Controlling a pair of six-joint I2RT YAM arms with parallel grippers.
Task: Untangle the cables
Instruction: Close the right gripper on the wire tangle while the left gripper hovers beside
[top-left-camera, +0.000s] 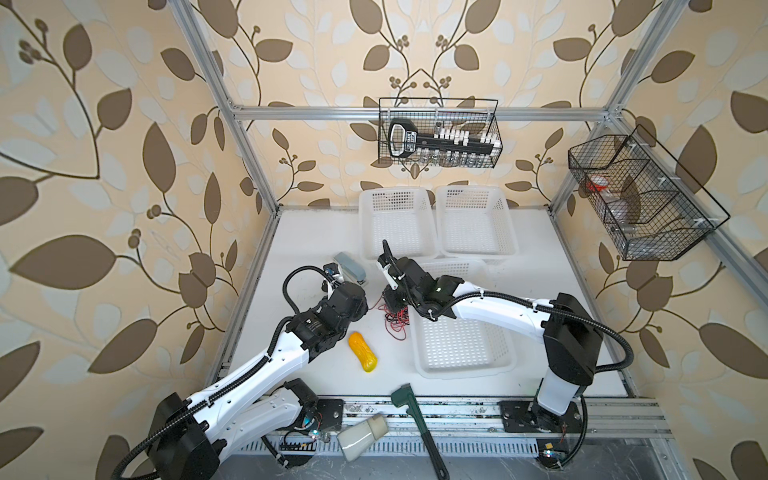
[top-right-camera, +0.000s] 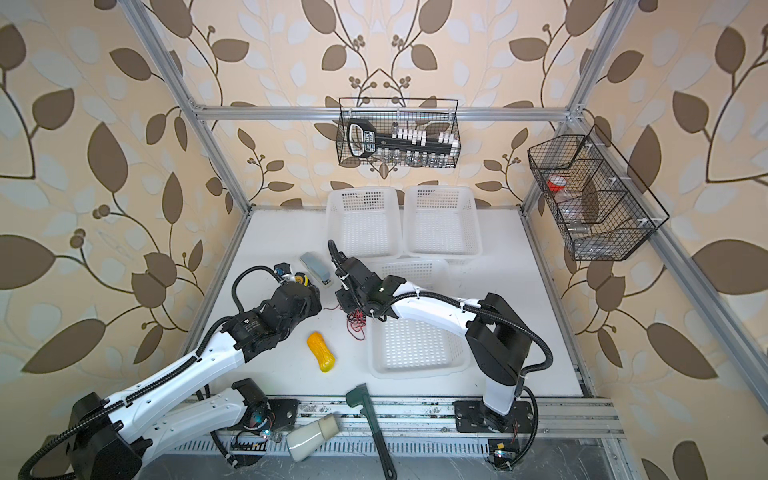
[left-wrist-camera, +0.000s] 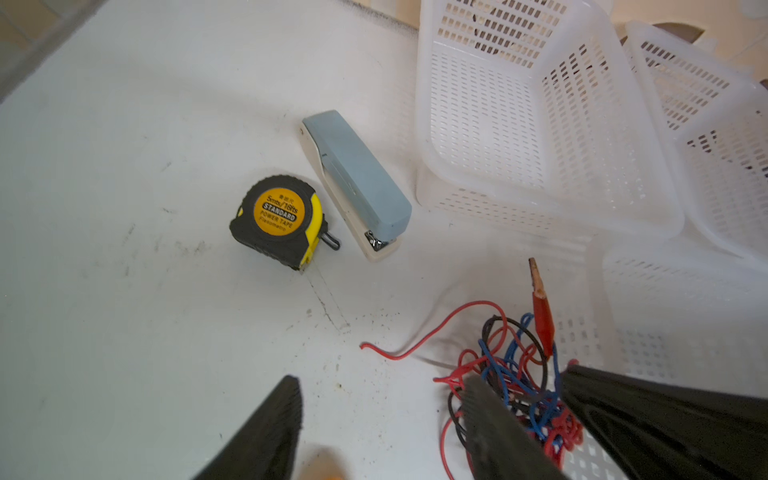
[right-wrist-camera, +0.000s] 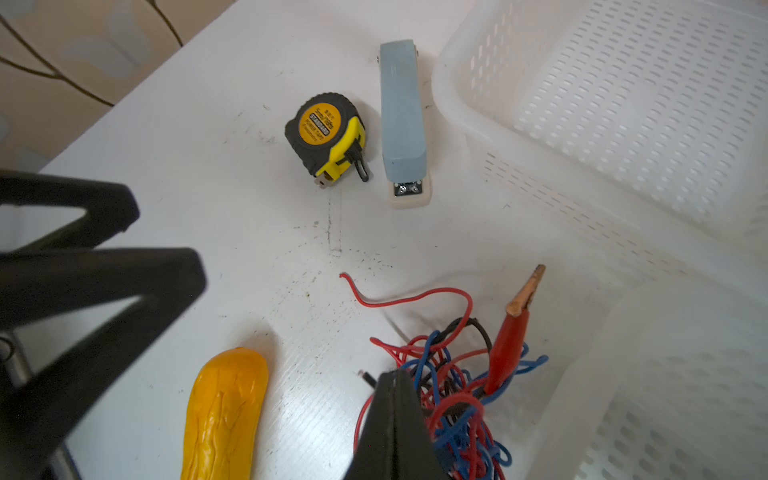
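Top views both show the left gripper (top-left-camera: 365, 308) left of centre, jaws spread wide and holding nothing. Just right of it, at mid-frame, the cables (top-left-camera: 397, 319) form a red, blue and black tangle. The right gripper (top-left-camera: 392, 302) is shut and empty above them.

Leaf-patterned wallpaper (top-left-camera: 124, 166) — white tabletop (top-left-camera: 316, 237), aluminium frame (top-left-camera: 311, 112).
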